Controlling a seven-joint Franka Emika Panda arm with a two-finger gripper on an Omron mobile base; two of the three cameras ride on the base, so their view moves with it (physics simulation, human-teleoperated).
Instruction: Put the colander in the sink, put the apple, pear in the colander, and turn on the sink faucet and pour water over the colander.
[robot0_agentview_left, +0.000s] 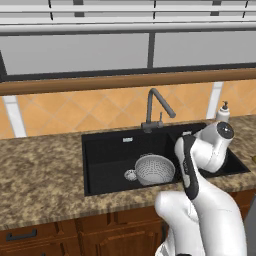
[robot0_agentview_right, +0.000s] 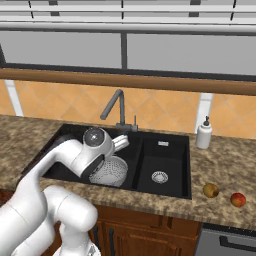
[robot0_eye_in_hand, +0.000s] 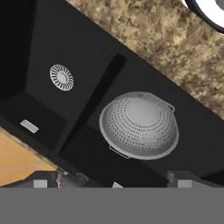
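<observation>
Colander (robot0_eye_in_hand: 139, 125): sits in the larger basin of the sink (robot0_agentview_left: 107, 155), near the divider, rim up, empty. Step 1 of the task looks done.
Gripper (robot0_eye_in_hand: 113, 180): fingers spread wide, holding nothing, hanging above the sink with the colander in front of it.
Apple (robot0_agentview_right: 238, 199): on the counter (robot0_agentview_right: 225, 165) right of the sink, near the front edge, well apart from the gripper.
Pear (robot0_agentview_right: 211, 190): on the same counter, just left of the apple, between it and the smaller basin; the 2 fruits are apart, not touching.
Faucet (robot0_agentview_left: 155, 107): stands behind the sink, spout angled forward over the larger basin; no water runs.
Dispenser (robot0_agentview_right: 203, 133): white bottle at the back right corner of the sink, clear of the fruit.
Step in hand: likely going for the 1st fruit, so the arm must lift out of the sink and swing right.
How to do it well: rise clear of the sink wall and the faucet before swinging. The pear is nearer, so taking it 1st looks simpler and leaves the apple undisturbed. Come down from straight above with the fingers either side of the fruit's widest part, and close gently, since round fruit may roll off toward the counter edge.
Risk: a sideways approach could nudge 1 fruit into the other.
</observation>
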